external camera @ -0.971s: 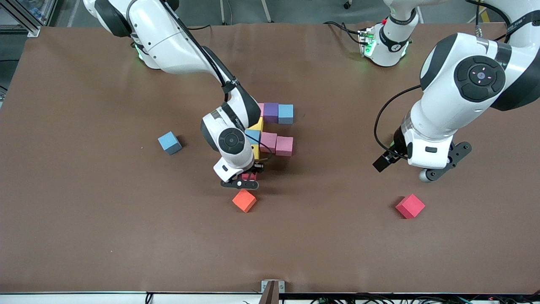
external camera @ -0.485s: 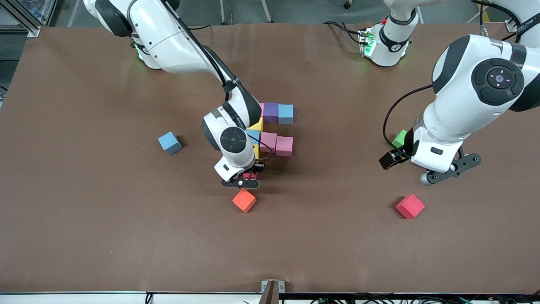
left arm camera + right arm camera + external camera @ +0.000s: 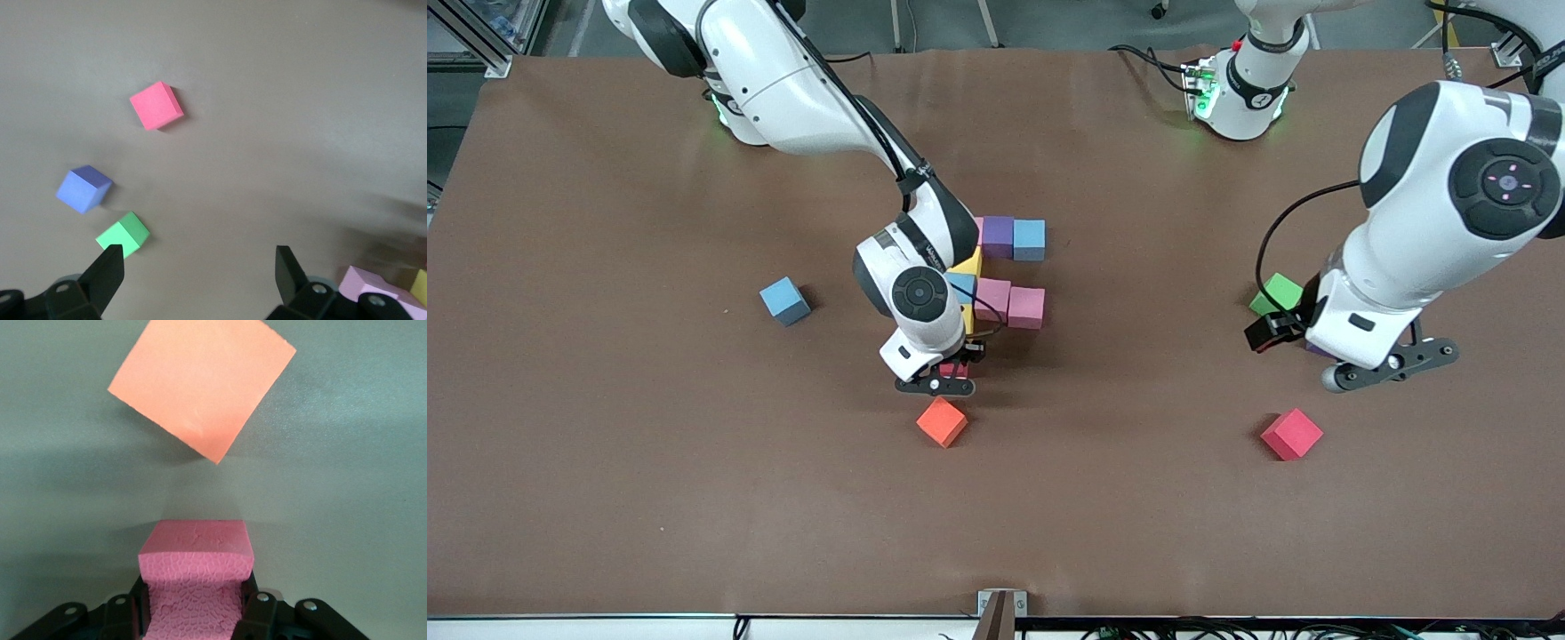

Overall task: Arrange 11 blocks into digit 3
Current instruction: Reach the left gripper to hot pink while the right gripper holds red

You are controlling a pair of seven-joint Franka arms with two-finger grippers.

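The partial figure sits mid-table: a purple block (image 3: 998, 236) and a blue block (image 3: 1029, 238) in one row, two pink blocks (image 3: 1009, 302) in another, with yellow (image 3: 970, 264) and blue (image 3: 960, 286) blocks half hidden under the right arm. My right gripper (image 3: 947, 373) (image 3: 193, 593) is shut on a red block (image 3: 195, 577), low beside the yellow block nearest the front camera. Loose blocks are blue (image 3: 784, 300), green (image 3: 1276, 293) (image 3: 123, 233), red (image 3: 1291, 434) (image 3: 157, 105) and blue-violet (image 3: 83, 189). My left gripper (image 3: 1383, 366) (image 3: 197, 257) is open and empty, up beside the green block.
An orange cube (image 3: 942, 421) (image 3: 201, 387) lies just in front of the right gripper, nearer the front camera. The left arm's big elbow (image 3: 1458, 187) hangs over its end of the table. Brown table (image 3: 649, 462) all round.
The left arm has swung toward its own end of the table, uncovering the green block. The right gripper has stayed with its red block.
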